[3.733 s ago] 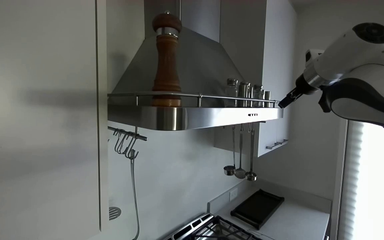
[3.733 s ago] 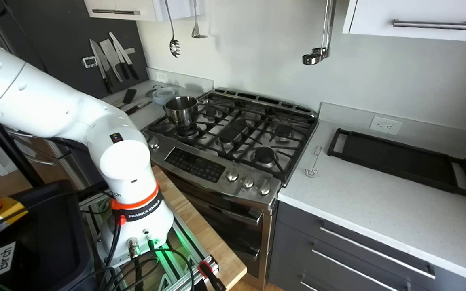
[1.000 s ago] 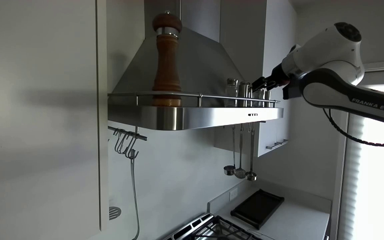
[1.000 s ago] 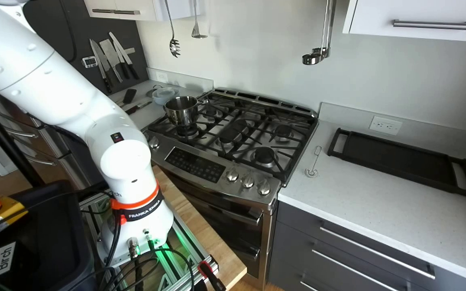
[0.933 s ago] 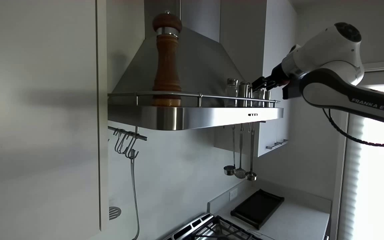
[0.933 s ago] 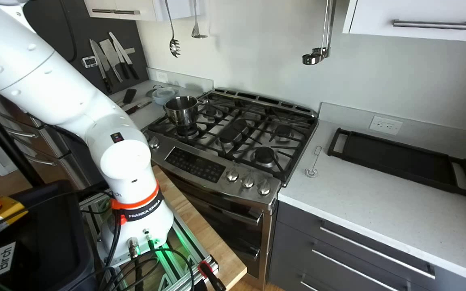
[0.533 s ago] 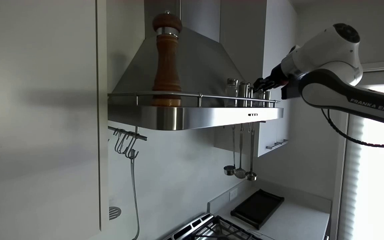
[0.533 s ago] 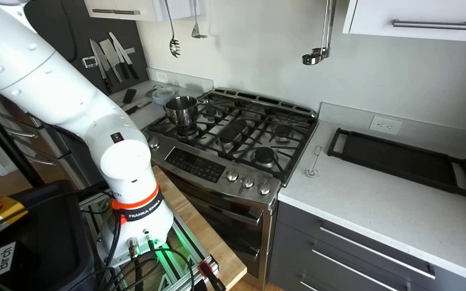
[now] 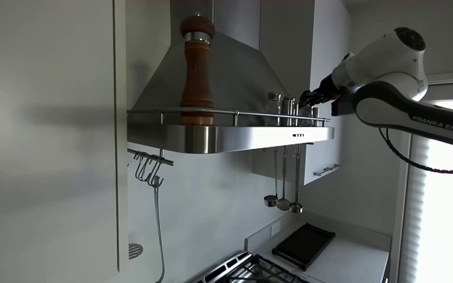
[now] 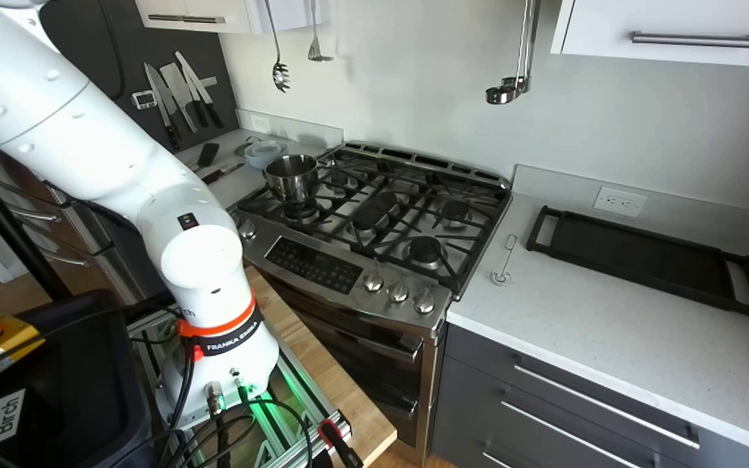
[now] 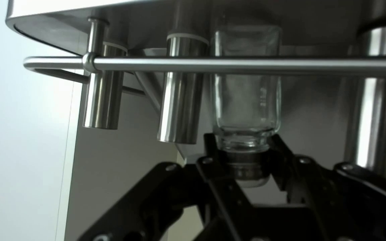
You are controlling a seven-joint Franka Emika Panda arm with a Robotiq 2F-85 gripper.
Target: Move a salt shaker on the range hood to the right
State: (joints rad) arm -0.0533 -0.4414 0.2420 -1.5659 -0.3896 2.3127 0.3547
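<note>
A clear glass salt shaker (image 11: 246, 100) with a dark metal cap stands upright on the flat rim of the range hood (image 9: 250, 138), behind its rail. The wrist view is upside down, so the cap points to the bottom of that picture. My gripper (image 11: 243, 144) is shut on the shaker's neck and cap, one black finger on each side. In an exterior view the same gripper (image 9: 305, 99) reaches over the rail at the hood's far end, partly covering the glass body below it. The exterior view of the stove leaves out hood top, shaker and gripper.
The thin rail (image 11: 166, 64) crosses in front of the shaker. Steel cylinders (image 11: 182, 107) stand close on either side, and another glass shaker (image 9: 273, 110) is further along. A tall wooden mill (image 9: 197, 74) occupies the near end. A white cabinet (image 9: 328, 78) borders the hood.
The arm came in from the right to the shakers over the last few seconds. During the last second the fingers drew together on the glass shaker's top, with only a slight arm shift.
</note>
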